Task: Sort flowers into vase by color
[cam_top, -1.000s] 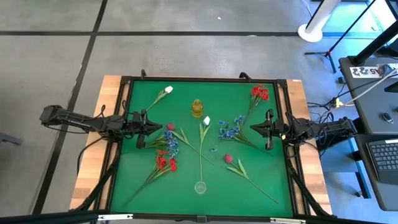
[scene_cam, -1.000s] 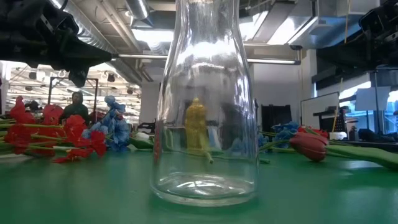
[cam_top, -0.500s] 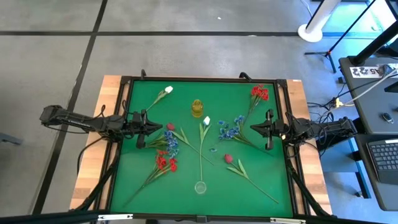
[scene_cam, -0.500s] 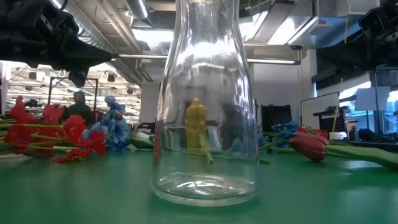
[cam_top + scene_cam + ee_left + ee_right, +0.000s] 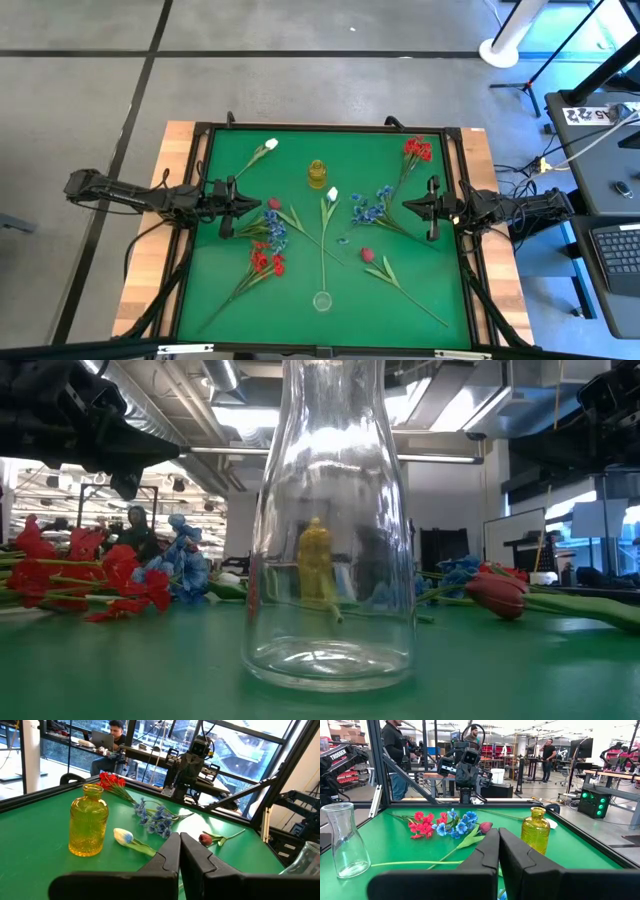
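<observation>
Two dark hands hover low at opposite counter point(image 5: 300, 300) edges, the left hand point(image 5: 243, 203) and right hand point(image 5: 408, 207) both pinched closed, empty, pointing inward. Between them, green-stemmed artificial flowers point(image 5: 268, 236) lie scattered around a yellow glass vase point(image 5: 317, 173) and a clear glass vase point(image 5: 322, 300).

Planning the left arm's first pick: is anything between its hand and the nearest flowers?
Nothing visible. The left hand, shut, hovers at the mat's left edge; the pink rosebud and blue flowers lie just beyond it, with only bare green mat between.
</observation>
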